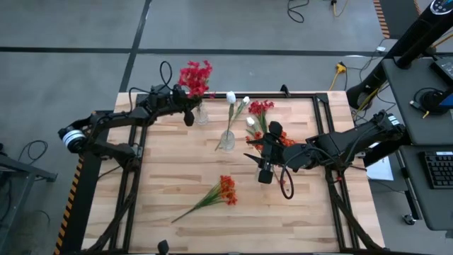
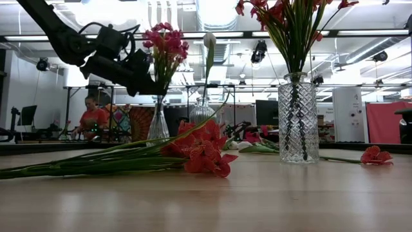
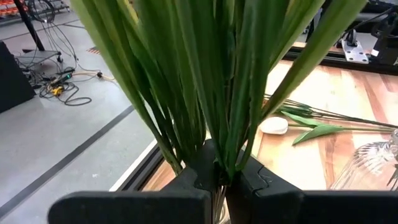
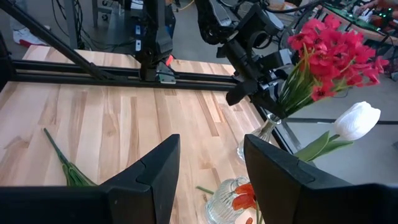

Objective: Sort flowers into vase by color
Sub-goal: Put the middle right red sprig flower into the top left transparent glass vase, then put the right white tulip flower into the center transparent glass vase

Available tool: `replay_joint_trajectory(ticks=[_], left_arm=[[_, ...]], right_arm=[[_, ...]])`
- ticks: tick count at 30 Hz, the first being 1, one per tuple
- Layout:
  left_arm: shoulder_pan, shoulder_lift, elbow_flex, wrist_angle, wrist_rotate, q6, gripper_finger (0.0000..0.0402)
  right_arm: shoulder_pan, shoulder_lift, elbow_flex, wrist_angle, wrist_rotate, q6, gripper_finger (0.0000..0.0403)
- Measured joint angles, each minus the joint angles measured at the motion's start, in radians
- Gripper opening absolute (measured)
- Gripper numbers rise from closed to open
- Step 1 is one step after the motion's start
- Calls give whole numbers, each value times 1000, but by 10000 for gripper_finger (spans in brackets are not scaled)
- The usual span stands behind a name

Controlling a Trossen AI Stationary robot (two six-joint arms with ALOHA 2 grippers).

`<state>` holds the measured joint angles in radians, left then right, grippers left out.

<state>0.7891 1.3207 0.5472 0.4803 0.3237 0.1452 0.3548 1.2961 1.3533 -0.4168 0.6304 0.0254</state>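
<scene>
A pale wooden plank table top stands in a black metal frame on a grey concrete floor crossed by dark lines. Loose black cables lie on the floor beyond the table, and a yellow cable near its far right corner. To the right stands a grey desk carrying a black keyboard. Seen level across the table, the room is a wide workshop with long white ceiling light strips, a red partition panel on the right, and a person in an orange-red top seated far off on the left.
</scene>
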Motion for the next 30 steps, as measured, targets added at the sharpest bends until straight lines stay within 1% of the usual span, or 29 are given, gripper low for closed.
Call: replay_joint_trajectory(ticks=[11, 15, 21, 30], left_arm=[[0, 1, 0, 3, -1, 2, 0], [0, 2, 0, 4, -1, -7, 8], [0, 1, 0, 5, -1, -7, 38], [0, -2, 0, 4, -1, -8, 97]], right_arm=[[0, 0, 0, 0, 0, 0, 171], [0, 0, 0, 0, 0, 0, 171], [0, 0, 0, 0, 0, 0, 171], [0, 0, 0, 0, 0, 0, 171]])
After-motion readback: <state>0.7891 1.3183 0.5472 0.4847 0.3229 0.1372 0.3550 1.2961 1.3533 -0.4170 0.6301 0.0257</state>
